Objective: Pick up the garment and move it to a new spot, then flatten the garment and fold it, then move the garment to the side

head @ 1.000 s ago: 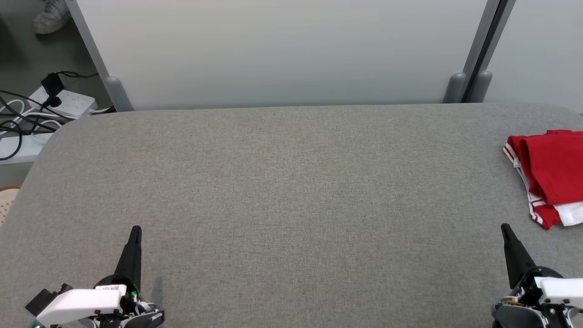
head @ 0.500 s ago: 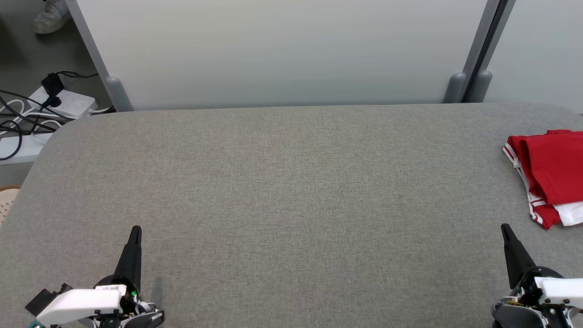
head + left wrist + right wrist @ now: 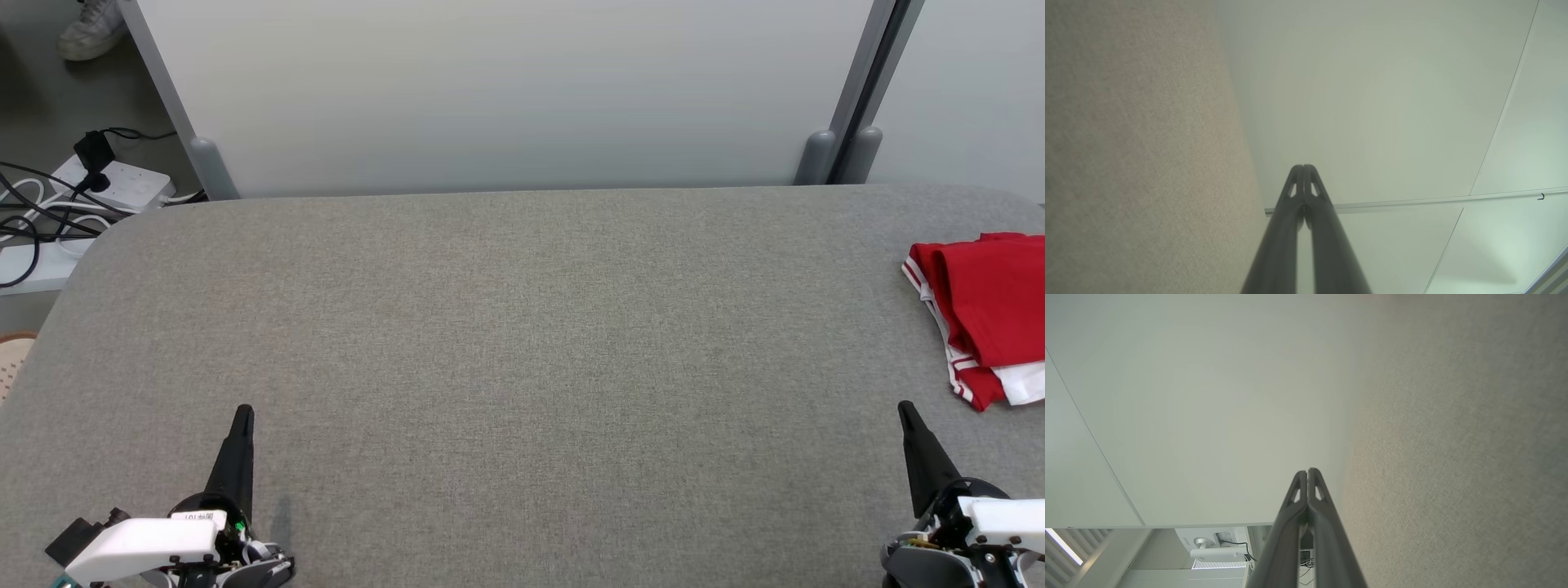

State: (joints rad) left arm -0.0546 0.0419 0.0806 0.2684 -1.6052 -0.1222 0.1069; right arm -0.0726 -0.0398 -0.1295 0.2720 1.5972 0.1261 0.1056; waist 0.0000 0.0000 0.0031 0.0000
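The garment [image 3: 984, 314] is red with white trim and lies folded at the far right edge of the grey padded table [image 3: 522, 343], partly cut off by the head view's edge. My left gripper [image 3: 242, 412] rests at the lower left, fingers together and empty. At the lower right my right gripper [image 3: 904, 408] is also shut and empty, a short way below and left of the garment. In the left wrist view the left gripper [image 3: 1303, 166] has its tips pressed together. The right wrist view shows the right gripper [image 3: 1307, 471] shut the same way.
A white partition wall [image 3: 506, 90] stands behind the table. On the floor at far left lie a power strip [image 3: 114, 184] with black cables and a shoe [image 3: 90, 28]. Grey posts [image 3: 816, 155] rise at the table's back right.
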